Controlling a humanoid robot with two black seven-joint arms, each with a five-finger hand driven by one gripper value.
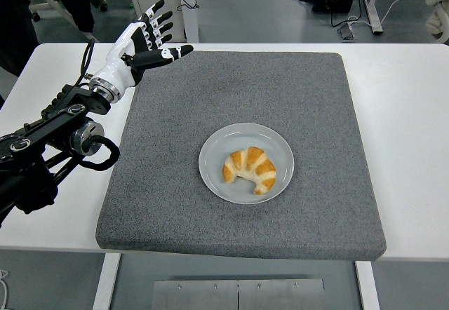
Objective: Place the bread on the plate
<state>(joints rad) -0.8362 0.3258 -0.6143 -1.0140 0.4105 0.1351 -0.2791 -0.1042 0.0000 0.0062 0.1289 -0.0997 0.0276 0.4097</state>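
— Bread [250, 170] is what we see first. It is a golden croissant, curved like a moon, and it lies on the plate [215, 145].

— Yes, we see it too. The plate is round and pale, and it sits on the gray mat [316, 99], a little below the mat's middle.

— And the mat lies flat on the white counter [407, 113]. It covers most of the middle part.

— Where is the left robot hand [140, 41]?

— We find it up at the far left corner of the mat, well apart from the plate. It hangs in the air above the counter.

— Is it holding anything?

— No. We see its fingers [160, 22] spread wide, with the thumb poking out to the side. Nothing is in it. The fingers are white with black tips.

— The black arm comes in from the left edge, low down, and bends up to that robot hand.

— Nothing touches the bread. It just rests there, with bare plate all around it.
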